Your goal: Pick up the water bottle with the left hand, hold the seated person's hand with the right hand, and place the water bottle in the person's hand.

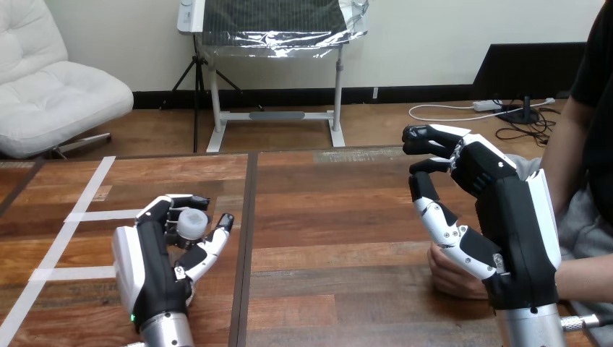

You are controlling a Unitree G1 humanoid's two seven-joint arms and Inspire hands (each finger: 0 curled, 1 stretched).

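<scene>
so here's where i'm at: my left hand (155, 271) is down on the left part of the table (325, 217) with fingers and thumb wrapped round the water bottle (190, 223). from up here i mostly see its pale cap poking out between my fingers, the body is hidden behind the hand. can't tell if it's off the wood yet or only gripped, so i'd call the pickup somewhere between grabbed and lifted. my right hand (506, 210) is up at the right side, fingers loosely bent with a wide gap to the thumb, gripping nothing. the person's hand (449, 278) sits on the table as a loose fist just under my thumb, close or maybe touching, but i'm not wrapped round it, so the hand-holding bit isn't done imo. the handover is all still to do: the bottle is well apart from the person's hand, clear across the table. head count: one bottle, two robot hands, one person's hand, one table, and three strips of white tape (87, 191) on the left as far as i can make out.
</scene>
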